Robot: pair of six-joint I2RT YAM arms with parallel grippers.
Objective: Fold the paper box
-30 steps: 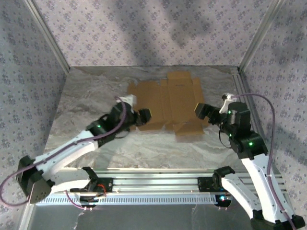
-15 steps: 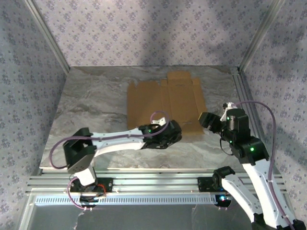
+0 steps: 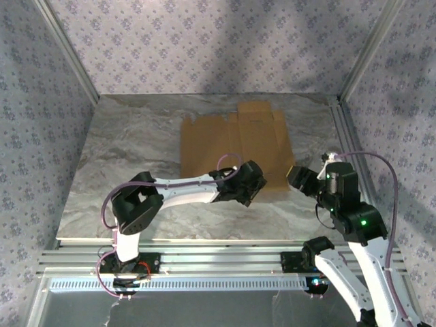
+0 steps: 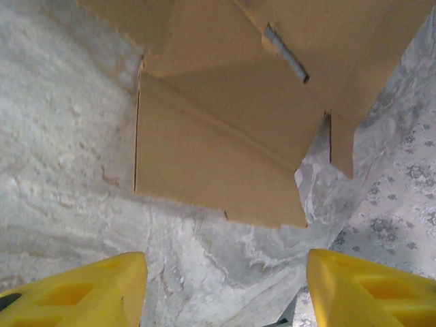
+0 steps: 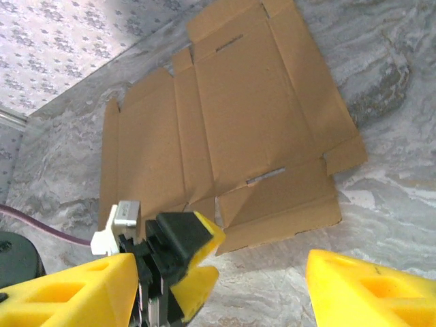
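at the near edge of the paper box [image 3: 235, 143], we had the left gripper [image 3: 251, 191] poised just short of the near flap [image 4: 211, 174]. its yellow fingers [image 4: 75, 293] stood well apart, with only marble between them and nothing held. the right gripper [image 3: 298, 177] waited just off the box's near right corner, its jaws likewise wide and empty. the box lay as a flat cut-out on the marble table top [image 3: 122, 157], toward the far side, with every panel down.

we judged the step in hand to be lifting that near flap along its crease. to do it well, we would slide one finger low under the flap's free edge and sweep away from the arms, so the fold ran on the scored line and did not buckle the panel. the right gripper could press on the main panel beside the slot [image 5: 266, 178] to stop the sheet skating.

for room, the marble nearer than the box and to its left lay open. on its right the frame rail [image 3: 338, 129] left less space, and the far flap sat near the back wall [image 3: 204, 48], so pushes those ways had little margin. the two grippers stood near one another at that near edge, so we would mind them meeting.
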